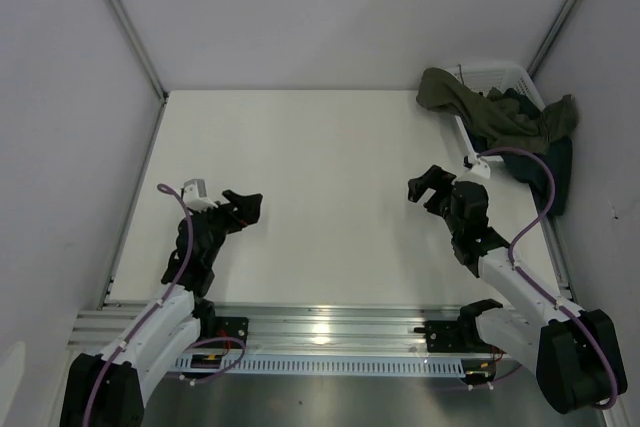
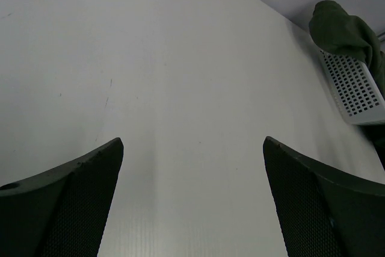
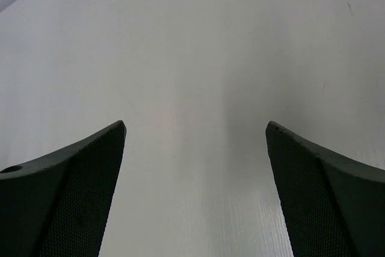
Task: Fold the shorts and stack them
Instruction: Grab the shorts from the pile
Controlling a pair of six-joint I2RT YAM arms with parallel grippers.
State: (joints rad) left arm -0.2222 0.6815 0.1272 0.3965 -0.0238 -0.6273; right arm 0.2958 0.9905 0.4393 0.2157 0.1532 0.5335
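Two pairs of shorts lie heaped together at the far right corner of the table, in and over a white mesh basket. The olive-green shorts drape crumpled across the basket's rim, one end spilling toward the table. The dark navy-teal shorts hang bunched beneath and beside them, down the basket's right side. Neither pair is spread out, folded or stacked, so by these views the whole task is left to do: each pair must be pulled free, laid flat and folded, then one set on the other. Closer to the arm bases, the left gripper hovers over the table's left side, well apart from the cloth, jaws spread wide and holding nothing. The right gripper hangs near the basket without touching it, jaws likewise wide apart and empty.
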